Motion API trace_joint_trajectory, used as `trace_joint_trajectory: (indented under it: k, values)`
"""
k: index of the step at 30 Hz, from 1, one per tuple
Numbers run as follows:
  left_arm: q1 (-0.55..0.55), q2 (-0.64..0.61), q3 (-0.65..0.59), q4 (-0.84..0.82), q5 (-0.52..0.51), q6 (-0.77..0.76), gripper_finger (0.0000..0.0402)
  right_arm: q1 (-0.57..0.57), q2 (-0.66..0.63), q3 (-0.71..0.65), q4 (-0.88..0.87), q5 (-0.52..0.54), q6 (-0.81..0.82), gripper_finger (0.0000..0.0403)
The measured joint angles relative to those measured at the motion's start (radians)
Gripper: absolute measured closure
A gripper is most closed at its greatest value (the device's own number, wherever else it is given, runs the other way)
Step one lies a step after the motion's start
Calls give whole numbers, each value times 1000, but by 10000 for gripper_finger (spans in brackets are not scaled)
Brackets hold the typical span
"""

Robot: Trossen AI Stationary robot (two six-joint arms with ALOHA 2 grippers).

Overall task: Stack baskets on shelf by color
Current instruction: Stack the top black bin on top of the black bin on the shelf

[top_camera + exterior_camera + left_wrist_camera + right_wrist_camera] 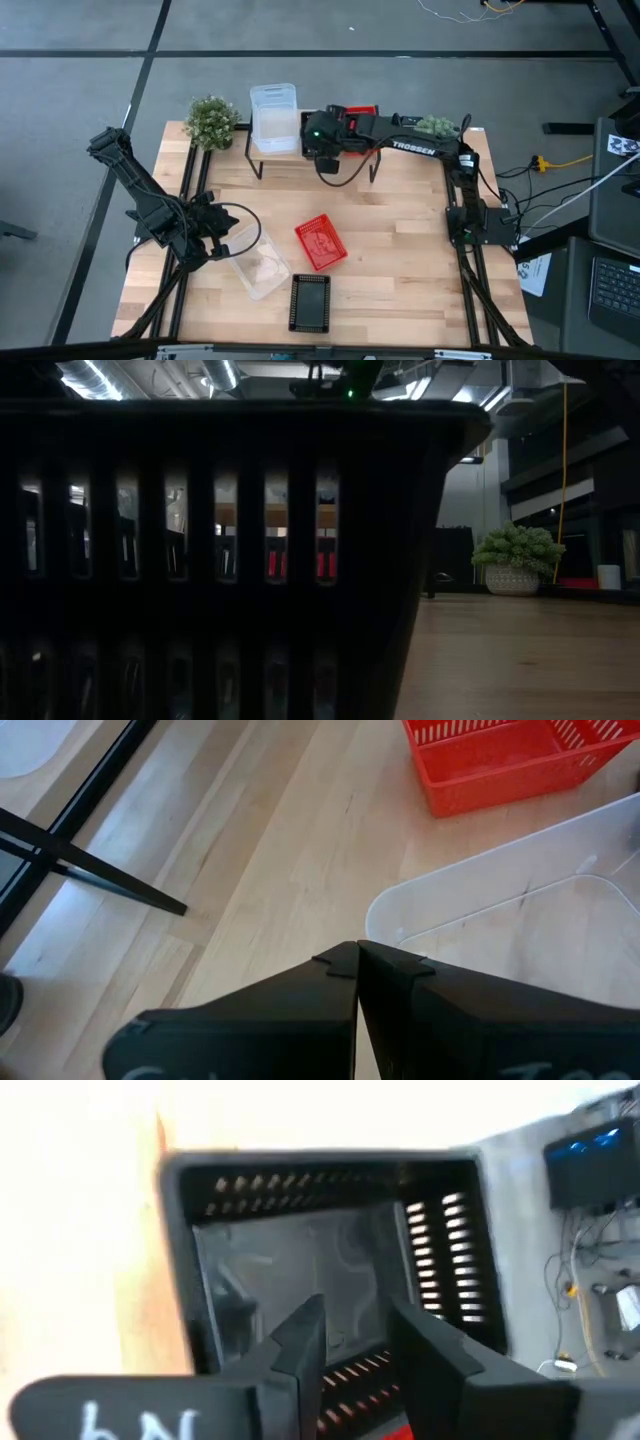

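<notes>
Right gripper (350, 1345): mine, reached across the back of the bench over the shelf, fingers part open above the inside of a black basket (330, 1250), with no wall between them.
Left gripper (357, 965): mine too, fingers pressed together with nothing between them, well above the front left of the bench beside the loose clear basket.
Bench (400, 250): pale wooden planks, carrying the shelf at the back and three loose baskets toward the front.
Shelf (290, 155): light plank on thin black legs along the back edge, mostly hidden under my right arm.
Clear baskets on shelf (273, 118): translucent, at the shelf's left end; how many are nested I cannot tell.
Loose clear basket (258, 265): front left, tilted to the bench edge, just beside my left gripper.
Red basket on shelf (362, 111): only a red edge shows behind my right wrist.
Loose red basket (321, 242): mid-bench, skewed, near the clear one.
Loose black basket (310, 302): front centre, filling the low view.
Left plant (211, 121): back left corner.
Right plant (436, 126): back right, partly behind my arm.
</notes>
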Motion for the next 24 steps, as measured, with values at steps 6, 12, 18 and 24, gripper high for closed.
trace_joint_trajectory:
  k: [6,12,18,24]
  values:
    - [0,0,0,0,0,-1,401,53,-59,1,-3,4,3,295]
    - [0,0,0,0,0,0,401,73,-91,2,-47,-328,7,295]
    - [0,0,0,1,0,0,401,64,-82,-105,8,-396,14,295]
    - [0,0,0,1,-1,0,401,51,-81,-190,160,-325,4,295]
